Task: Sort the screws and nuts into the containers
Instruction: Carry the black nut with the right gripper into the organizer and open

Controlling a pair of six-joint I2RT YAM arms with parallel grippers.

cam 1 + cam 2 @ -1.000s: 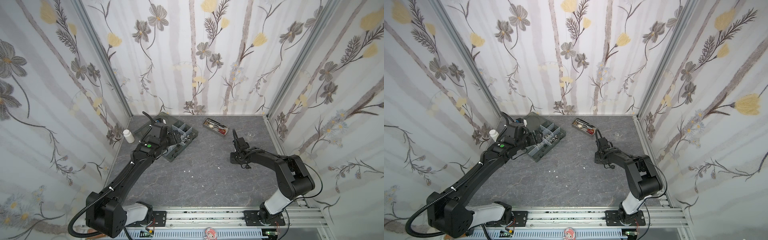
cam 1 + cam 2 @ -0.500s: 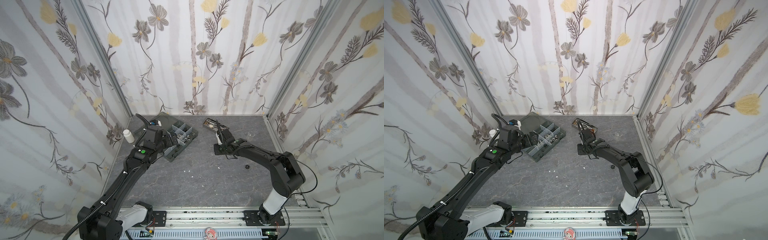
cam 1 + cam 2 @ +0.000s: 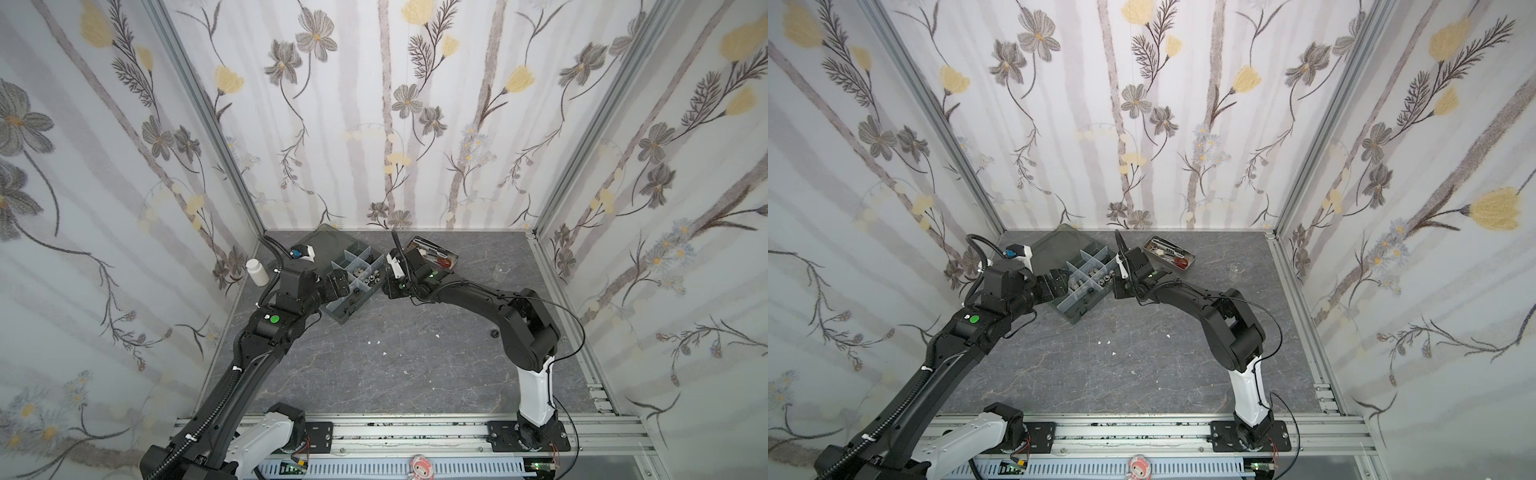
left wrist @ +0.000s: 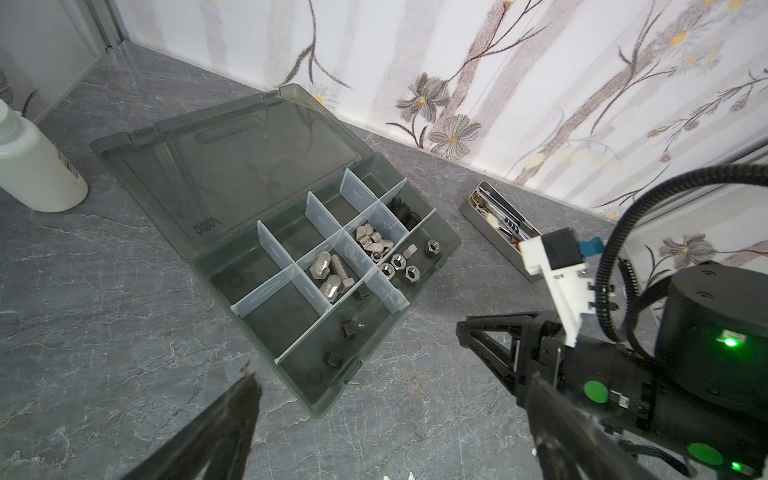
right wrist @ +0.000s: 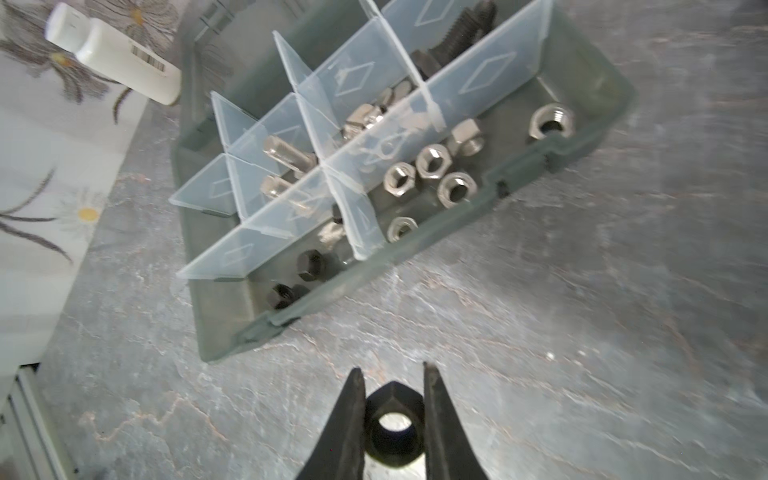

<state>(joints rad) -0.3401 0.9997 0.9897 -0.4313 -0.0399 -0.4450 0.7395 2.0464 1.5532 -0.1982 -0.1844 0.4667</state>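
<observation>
right claw [image 5: 391,374] clenched on a black nut [image 5: 392,428], just outside the box's [image 5: 436,237] latch-side wall. carry it over that wall and release low above the black nuts [image 5: 309,266], not the silver ones [image 5: 432,161].

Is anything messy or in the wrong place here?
Yes. A small black piece, likely a nut, lies loose on the table, far from the box. Some white crumbs are scattered mid-table. The box sits crooked to the back wall. The right gripper holds a black nut.
</observation>
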